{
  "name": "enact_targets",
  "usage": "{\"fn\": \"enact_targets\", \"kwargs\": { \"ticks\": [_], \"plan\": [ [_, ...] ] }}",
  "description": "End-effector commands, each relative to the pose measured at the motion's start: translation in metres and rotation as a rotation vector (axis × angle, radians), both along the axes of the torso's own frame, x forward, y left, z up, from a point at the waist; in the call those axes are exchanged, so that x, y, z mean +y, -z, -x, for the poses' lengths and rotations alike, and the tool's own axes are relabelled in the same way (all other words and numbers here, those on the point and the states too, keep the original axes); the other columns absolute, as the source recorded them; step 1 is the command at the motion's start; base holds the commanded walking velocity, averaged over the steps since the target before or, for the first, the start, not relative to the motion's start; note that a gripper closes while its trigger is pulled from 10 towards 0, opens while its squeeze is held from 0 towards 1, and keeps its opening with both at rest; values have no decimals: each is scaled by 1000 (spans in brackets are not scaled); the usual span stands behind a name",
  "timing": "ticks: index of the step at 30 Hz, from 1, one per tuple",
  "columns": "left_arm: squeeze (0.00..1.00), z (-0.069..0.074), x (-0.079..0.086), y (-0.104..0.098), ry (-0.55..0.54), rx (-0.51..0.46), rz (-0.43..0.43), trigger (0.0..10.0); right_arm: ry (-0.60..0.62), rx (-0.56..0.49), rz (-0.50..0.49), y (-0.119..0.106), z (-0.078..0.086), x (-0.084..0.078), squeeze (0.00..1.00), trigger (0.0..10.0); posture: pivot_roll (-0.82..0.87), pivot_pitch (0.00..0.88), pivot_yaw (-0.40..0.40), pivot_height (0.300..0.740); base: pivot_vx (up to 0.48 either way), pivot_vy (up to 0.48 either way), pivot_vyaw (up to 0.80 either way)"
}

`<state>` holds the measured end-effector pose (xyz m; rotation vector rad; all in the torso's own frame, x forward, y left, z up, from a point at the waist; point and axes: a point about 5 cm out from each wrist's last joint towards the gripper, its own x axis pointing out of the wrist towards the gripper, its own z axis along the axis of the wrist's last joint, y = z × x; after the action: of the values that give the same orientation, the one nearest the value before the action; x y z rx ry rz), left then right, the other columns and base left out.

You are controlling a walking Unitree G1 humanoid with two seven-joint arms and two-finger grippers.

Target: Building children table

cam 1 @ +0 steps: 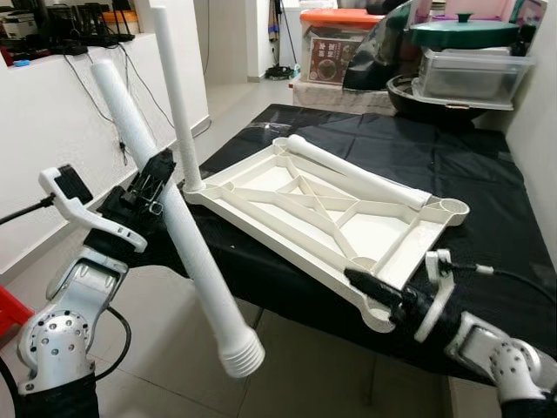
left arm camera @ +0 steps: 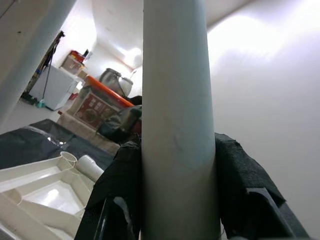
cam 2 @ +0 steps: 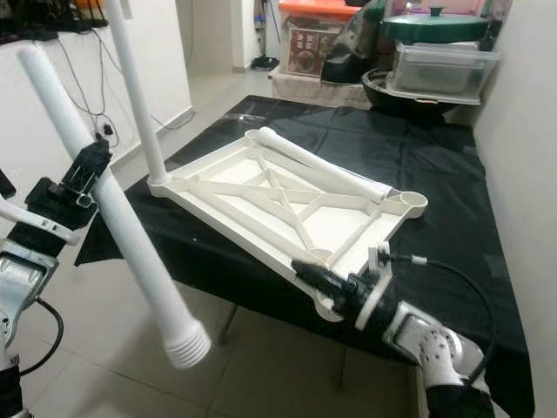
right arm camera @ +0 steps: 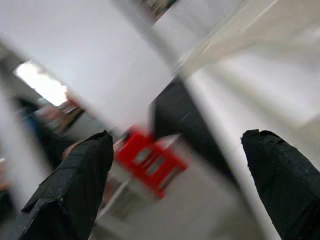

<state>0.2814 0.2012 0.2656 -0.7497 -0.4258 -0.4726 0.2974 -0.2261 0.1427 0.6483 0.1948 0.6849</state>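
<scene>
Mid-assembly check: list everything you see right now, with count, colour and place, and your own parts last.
Tabletop: one, white, ribbed underside up on the black cloth, near edge overhanging.
Fitted leg: one, white, upright in the tabletop's near left corner socket.
Loose leg: one, white, lying along the tabletop's far side.
Held leg: one, white, slanted, threaded end down over the floor.
Black cloth: one, covering the work surface.
Storage boxes and pots: several, clear, green, orange, behind the cloth.
Left hand: black fingers clamped on the held leg.
Right hand: black fingers spread, at the tabletop's near corner.
</scene>
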Motion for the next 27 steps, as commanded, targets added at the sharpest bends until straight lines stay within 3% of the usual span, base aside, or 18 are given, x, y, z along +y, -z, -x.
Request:
{"fn": "enact_targets", "kwargs": {
  "ticks": [1,3,4,16,18,19,24,25,27],
  "plan": [
    [0,-2,-1,-5,-10,-11,-13,10000,96,-18,32,-6,-10,-4,0,10000,60,0,-29,740,0,0,0],
    [0,-2,-1,-5,-10,-11,-13,10000,96,-18,32,-6,-10,-4,0,10000,60,0,-29,740,0,0,0],
    [0,-5,-3,-3,-30,10,-33,0,141,-39,46,-13,-16,-3,0,10000,60,0,-28,740,0,0,0],
    [0,-6,-7,5,-69,34,-100,0,257,-85,68,-27,-31,2,0,10000,67,12,-32,740,0,0,0],
    [0,-8,-9,6,-78,38,-135,0,301,-130,123,-33,-36,6,0,10000,62,12,-29,740,0,0,0],
    [0,-11,-10,5,-94,39,-184,0,368,-182,217,-40,-40,10,0,10000,64,11,-30,740,0,0,0],
    [0,-18,-14,0,-104,31,-276,0,441,-259,282,-52,-44,19,0,10000,76,11,-30,740,0,0,0],
    [0,-21,-18,-3,-100,26,-314,10000,453,-284,285,-56,-45,23,0,10000,76,13,-27,740,0,0,-400],
    [0,-23,-20,-8,-91,15,-327,10000,434,-313,290,-59,-44,29,0,10000,72,9,-27,740,0,0,-587]
  ]
}}
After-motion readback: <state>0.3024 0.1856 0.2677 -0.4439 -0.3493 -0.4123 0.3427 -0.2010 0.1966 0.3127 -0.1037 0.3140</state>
